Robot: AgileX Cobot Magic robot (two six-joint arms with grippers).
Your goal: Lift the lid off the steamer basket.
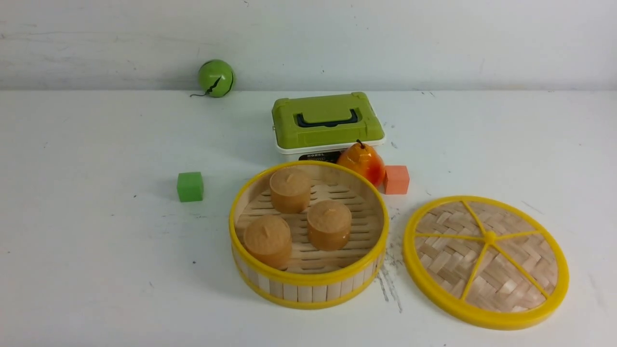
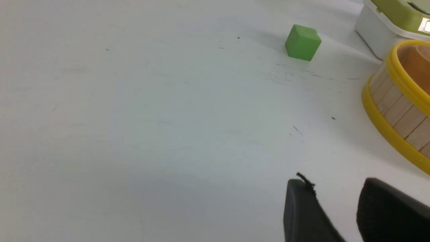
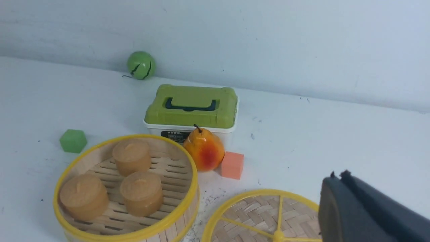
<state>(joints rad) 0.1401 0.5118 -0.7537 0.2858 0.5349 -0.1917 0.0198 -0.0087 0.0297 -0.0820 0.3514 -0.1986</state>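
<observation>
Lid point(image 1: 487, 262) lies on the counter point(image 1: 96, 241) beside the uncovered steamer basket point(image 1: 308, 289): task looks done; left hand point(image 2: 336, 188) parted, right hand point(image 3: 337, 176) closed

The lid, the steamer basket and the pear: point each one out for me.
lid point(image 1: 489, 236), front view, on its small central knob.
steamer basket point(image 1: 303, 292), front view, on the bamboo slats of its near wall.
pear point(image 1: 362, 163), front view, on the middle of its body.
</observation>
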